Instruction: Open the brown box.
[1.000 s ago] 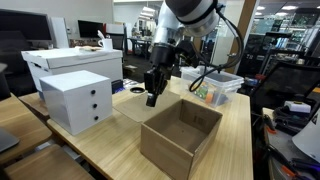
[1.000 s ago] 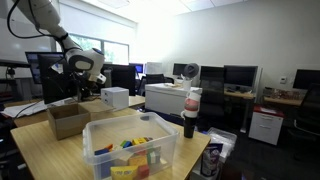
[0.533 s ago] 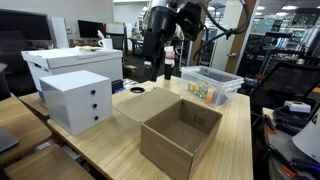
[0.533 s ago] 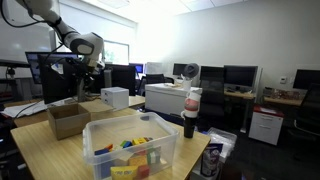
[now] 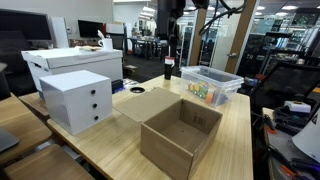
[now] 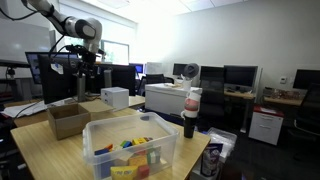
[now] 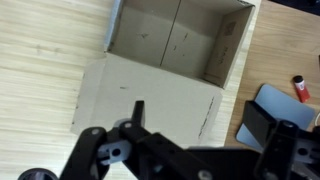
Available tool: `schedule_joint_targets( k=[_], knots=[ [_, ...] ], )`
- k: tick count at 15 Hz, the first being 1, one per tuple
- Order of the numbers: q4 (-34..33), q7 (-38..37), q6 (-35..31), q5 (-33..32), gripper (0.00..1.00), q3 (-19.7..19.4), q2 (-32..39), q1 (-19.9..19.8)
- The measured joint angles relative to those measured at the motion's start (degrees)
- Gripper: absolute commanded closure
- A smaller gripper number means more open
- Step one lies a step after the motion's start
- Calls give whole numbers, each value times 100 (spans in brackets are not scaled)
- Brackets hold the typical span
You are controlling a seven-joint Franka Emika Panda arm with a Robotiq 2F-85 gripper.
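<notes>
The brown box [image 5: 181, 136] stands open on the wooden table, its plain brown inside showing. Its lid flap [image 5: 150, 103] lies flat on the tabletop beside it. In the wrist view the open box [image 7: 176, 38] is at the top and the flap [image 7: 150, 98] spreads below it. My gripper [image 7: 200, 122] hangs high above the flap, open, with nothing between its fingers. In both exterior views the gripper [image 5: 166, 38] [image 6: 88, 60] is well above the box [image 6: 67, 120].
A white drawer cabinet [image 5: 78, 100] stands beside the box, with a larger white box [image 5: 70, 62] behind it. A clear plastic bin [image 5: 210, 85] of coloured items and a dark bottle [image 5: 169, 70] stand at the far side. A white-topped cup stack stands by the bin [image 6: 130, 150].
The gripper was shut well above the flap. It has opened, let go and risen high above the table. The flap stays flat on the table.
</notes>
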State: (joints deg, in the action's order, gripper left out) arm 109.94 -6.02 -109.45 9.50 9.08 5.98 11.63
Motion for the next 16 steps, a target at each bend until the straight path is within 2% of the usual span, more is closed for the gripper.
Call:
schedule_joint_targets(
  k=[5, 16],
  knots=[
    [-104, -439, 250, -164, 0, -63, -334, -38],
    [248, -407, 258, -164, 0, -458, -1248, -516]
  ],
)
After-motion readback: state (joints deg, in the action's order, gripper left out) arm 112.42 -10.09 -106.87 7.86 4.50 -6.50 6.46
